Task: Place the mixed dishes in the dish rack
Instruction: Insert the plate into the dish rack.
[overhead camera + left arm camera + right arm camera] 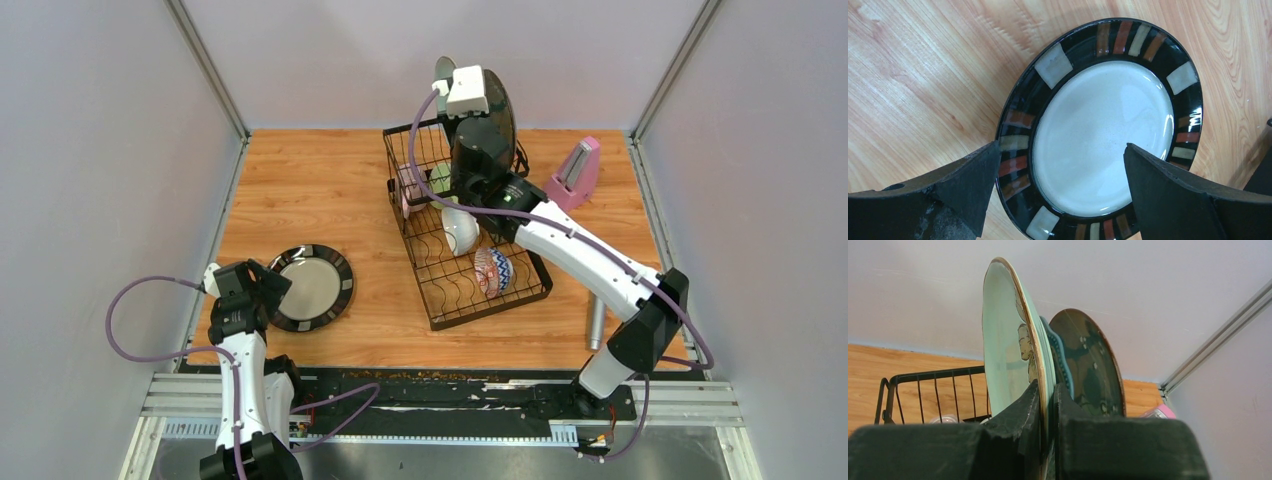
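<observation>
Left gripper point(1060, 172): released, jaws at full spread. It hangs directly above the striped-rim plate point(1098, 135), one finger at its edge, the other over the plate itself. No contact with the plate is visible. That plate lies flat on the wooden table point(330, 190), near-left and well apart from the dish rack point(436, 322).

Right gripper point(1047, 395): clenched on the lower edge of the pale-green plate point(1003, 340), one finger on each face. The plate stands upright on edge over the far end of the rack, just beside an upright dark plate point(1093, 360). Whether the pale-green plate sits in the rack cannot be told.

Rack contents, low tray: a white bowl point(460, 230) at mid-length and a patterned bowl point(492, 272) nearer the near end, both on edge.

Other items: a pink metronome point(577, 172) at far right beside the rack, and a silver microphone point(596, 325) on the table at near right.
</observation>
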Robot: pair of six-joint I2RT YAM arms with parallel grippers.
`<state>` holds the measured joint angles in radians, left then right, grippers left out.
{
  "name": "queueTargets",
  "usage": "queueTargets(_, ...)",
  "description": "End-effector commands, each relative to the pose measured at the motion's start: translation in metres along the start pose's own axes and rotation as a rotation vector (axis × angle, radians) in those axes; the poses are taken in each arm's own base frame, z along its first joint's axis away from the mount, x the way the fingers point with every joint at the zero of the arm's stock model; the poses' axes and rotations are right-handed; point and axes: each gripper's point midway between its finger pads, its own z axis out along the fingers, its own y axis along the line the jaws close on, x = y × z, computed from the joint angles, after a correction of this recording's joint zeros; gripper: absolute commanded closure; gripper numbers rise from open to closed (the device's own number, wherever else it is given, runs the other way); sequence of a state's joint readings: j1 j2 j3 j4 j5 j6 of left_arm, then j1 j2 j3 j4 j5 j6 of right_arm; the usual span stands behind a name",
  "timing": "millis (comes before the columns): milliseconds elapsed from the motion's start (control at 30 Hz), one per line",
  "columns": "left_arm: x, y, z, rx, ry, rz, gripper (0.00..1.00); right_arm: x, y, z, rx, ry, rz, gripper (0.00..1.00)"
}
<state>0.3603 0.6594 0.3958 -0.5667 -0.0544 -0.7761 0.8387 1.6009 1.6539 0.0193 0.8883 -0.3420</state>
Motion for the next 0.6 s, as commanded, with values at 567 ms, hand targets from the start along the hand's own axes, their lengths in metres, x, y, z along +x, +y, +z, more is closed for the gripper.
queueTargets(567,-0.01,-0.004,-0.003,0.003,-0.037,-0.011,0.0,0.05,0.035,0.028,-0.043,0.094,0.049,0.96)
